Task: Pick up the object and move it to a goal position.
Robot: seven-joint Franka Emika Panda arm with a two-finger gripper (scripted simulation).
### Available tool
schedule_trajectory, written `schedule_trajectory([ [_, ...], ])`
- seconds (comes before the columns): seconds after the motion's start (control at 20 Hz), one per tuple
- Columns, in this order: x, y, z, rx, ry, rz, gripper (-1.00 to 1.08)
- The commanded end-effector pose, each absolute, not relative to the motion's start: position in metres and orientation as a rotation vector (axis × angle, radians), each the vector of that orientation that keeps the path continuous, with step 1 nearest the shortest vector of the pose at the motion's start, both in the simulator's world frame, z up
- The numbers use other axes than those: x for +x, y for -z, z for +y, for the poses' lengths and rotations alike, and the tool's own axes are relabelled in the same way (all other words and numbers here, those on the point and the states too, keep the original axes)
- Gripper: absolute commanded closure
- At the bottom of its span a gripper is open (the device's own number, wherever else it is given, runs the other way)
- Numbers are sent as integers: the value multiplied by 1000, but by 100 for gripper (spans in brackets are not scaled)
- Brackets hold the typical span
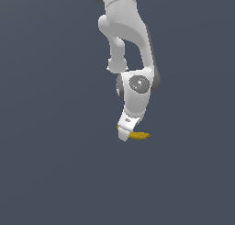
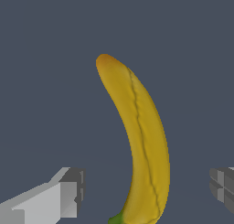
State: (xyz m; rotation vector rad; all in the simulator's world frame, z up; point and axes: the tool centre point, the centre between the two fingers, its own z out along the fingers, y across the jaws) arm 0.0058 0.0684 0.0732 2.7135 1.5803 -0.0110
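Observation:
A small curved yellow banana [image 2: 144, 141] with a greenish stem tip and a brownish far end lies on the flat grey surface. In the exterior view the banana [image 1: 140, 135] sticks out to the exterior view's right from under the hand. My gripper [image 1: 124, 134] is low over it. In the wrist view the gripper [image 2: 146, 191] is open, with one finger [image 2: 64, 195] and the other finger [image 2: 221, 186] on either side of the banana's stem end, both apart from it.
The white arm [image 1: 128, 36] comes down from the top of the exterior view. The plain dark grey surface [image 1: 55, 164] lies all around the banana.

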Motion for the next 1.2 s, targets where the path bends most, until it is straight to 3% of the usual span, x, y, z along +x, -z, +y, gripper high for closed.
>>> schedule_trajectory([
  [0.0, 6, -71, 71, 2686, 5, 1628, -92],
  [0.5, 6, -66, 74, 2666, 1, 1662, -92],
  [1.15, 6, -19, 74, 2662, 0, 1669, -92],
])
